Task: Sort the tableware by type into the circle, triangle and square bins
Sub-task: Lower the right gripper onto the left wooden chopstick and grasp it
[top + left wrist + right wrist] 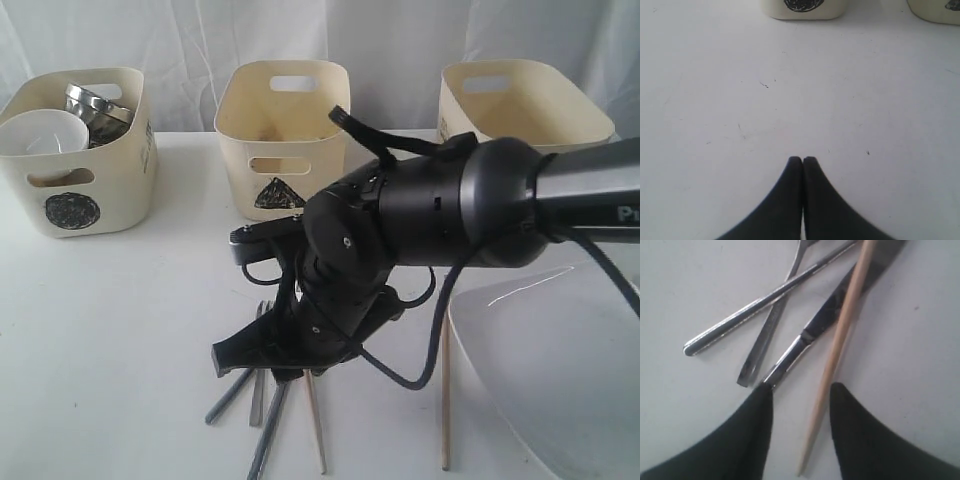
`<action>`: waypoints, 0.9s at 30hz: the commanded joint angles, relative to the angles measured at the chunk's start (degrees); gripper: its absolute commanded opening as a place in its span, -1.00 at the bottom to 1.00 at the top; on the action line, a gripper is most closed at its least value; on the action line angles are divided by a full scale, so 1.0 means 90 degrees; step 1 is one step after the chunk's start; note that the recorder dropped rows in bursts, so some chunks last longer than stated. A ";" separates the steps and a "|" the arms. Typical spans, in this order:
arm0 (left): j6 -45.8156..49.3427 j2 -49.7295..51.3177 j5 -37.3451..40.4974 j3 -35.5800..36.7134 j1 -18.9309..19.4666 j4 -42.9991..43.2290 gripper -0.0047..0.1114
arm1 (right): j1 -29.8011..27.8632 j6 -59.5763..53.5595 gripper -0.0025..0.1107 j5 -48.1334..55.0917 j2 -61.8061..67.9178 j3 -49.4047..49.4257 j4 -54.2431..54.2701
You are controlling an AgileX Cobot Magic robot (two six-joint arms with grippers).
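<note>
My right gripper [801, 387] is open, low over the table, with the thin end of a wooden chopstick [840, 335] lying between its fingers and touching neither. The steel knife [830, 315] lies beside that chopstick, its handle end at one fingertip. Two more steel cutlery handles [755, 307] cross next to it. In the exterior view the right gripper [285, 372] hangs over this cutlery pile [250, 405]. A second chopstick [445, 400] lies apart from it, beside the large white plate [560, 370]. My left gripper [802, 160] is shut and empty over bare table.
The circle bin [72, 210] at the back left holds a white bowl [40, 135] and steel mugs [95, 105]. The triangle bin [278, 192] stands at the back middle. A third cream bin [520, 100] is at the back right, its mark hidden behind the arm.
</note>
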 commanded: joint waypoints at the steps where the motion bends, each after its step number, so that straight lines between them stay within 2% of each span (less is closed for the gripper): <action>1: 0.0016 -0.0028 0.0203 0.0027 -0.0012 -0.0066 -0.92 | -0.0005 -0.0053 -0.19 -0.0434 0.0121 -0.0063 0.0074; 5: 0.0016 -0.0028 0.0203 0.0027 -0.0012 -0.0066 -0.92 | -0.0005 -0.0038 -0.24 -0.0698 0.0308 -0.0063 0.0059; 11: 0.0016 -0.0028 0.0203 0.0027 -0.0012 -0.0066 -0.92 | -0.0005 -0.0038 -0.38 -0.0520 0.0642 -0.0063 -0.0042; 18: 0.0016 -0.0028 0.0203 0.0027 -0.0012 -0.0066 -0.92 | -0.0005 -0.0026 -0.39 -0.0566 0.0674 -0.0063 -0.0246; 22: 0.0016 -0.0028 0.0203 0.0027 -0.0012 -0.0066 -0.92 | -0.0019 0.0847 -0.39 -0.0566 0.0783 -0.0063 -0.1090; 27: 0.0016 -0.0028 0.0203 0.0027 -0.0012 -0.0066 -0.92 | -0.0019 0.0853 -0.39 -0.0579 0.0830 -0.0063 -0.1153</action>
